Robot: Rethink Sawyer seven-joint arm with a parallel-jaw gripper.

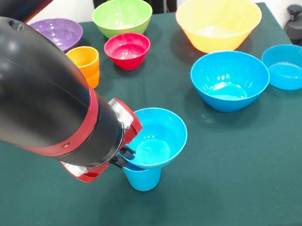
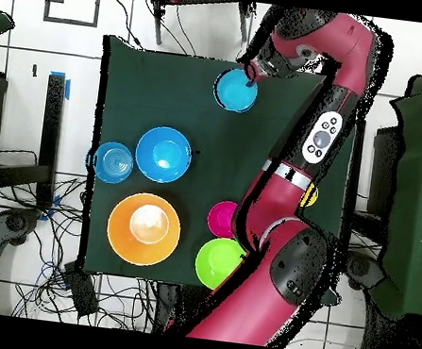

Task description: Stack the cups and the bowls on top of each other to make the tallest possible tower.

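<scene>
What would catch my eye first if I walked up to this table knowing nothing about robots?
Probably the big red and black arm filling the near left of the front view, its gripper at the rim of a blue bowl perched on a blue cup. Next, the bright bowls scattered over the green tablecloth, above all the large yellow-orange bowl at the far right.

- A bowl (image 1: 157, 137) sits on a cup (image 1: 142, 177) at the table's (image 1: 247, 178) near middle
- The gripper (image 1: 124, 155) is at this bowl's rim, at 9 o'clock
- From that stack, a second cup (image 1: 85, 63) stands at 11 o'clock
- A small bowl (image 1: 127, 51) lies at 12 o'clock, with a wider bowl (image 1: 122, 16) behind it
- A corner bowl (image 1: 58, 33) lies behind the second cup
- The largest bowl (image 1: 220, 22) is at 1 o'clock
- A middle bowl (image 1: 229, 79) and an edge bowl (image 1: 291, 66) lie side by side at 2 o'clock
</scene>
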